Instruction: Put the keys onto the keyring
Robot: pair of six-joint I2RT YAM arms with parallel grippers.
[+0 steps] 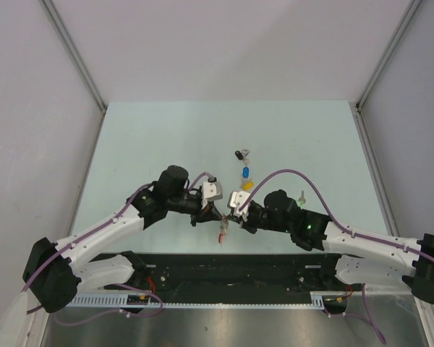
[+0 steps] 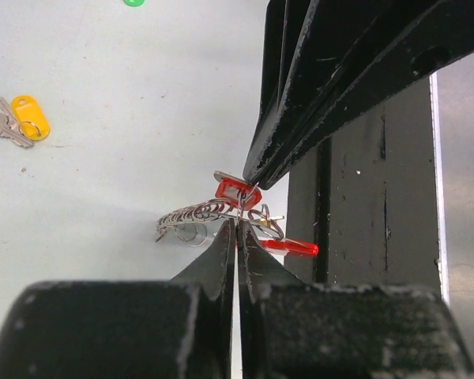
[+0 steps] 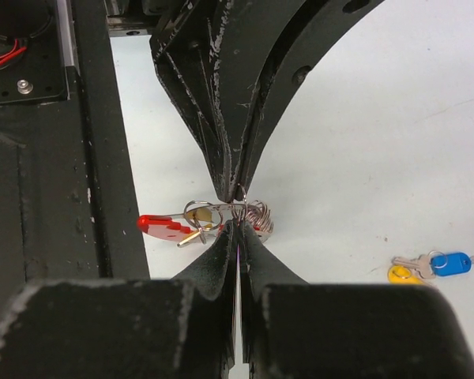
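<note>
My two grippers meet tip to tip well above the table's near edge. The left gripper (image 1: 217,216) (image 2: 237,226) is shut on a thin wire loop of the keyring (image 2: 191,214) (image 1: 223,231), whose silvery loops trail left and whose red band (image 2: 289,247) (image 3: 163,227) sticks out sideways. The right gripper (image 1: 229,220) (image 3: 238,230) is shut at a red-tagged key (image 2: 232,189) pressed against those loops. Loose keys lie farther out: yellow tag (image 1: 248,185) (image 2: 28,116), blue tag (image 1: 246,172) (image 3: 449,263), black tag (image 1: 239,154) and green tag (image 1: 301,196).
The black rail (image 1: 224,271) along the table's near edge lies just under and behind both wrists. White walls and metal posts (image 1: 76,54) enclose the pale green table (image 1: 166,137) on three sides.
</note>
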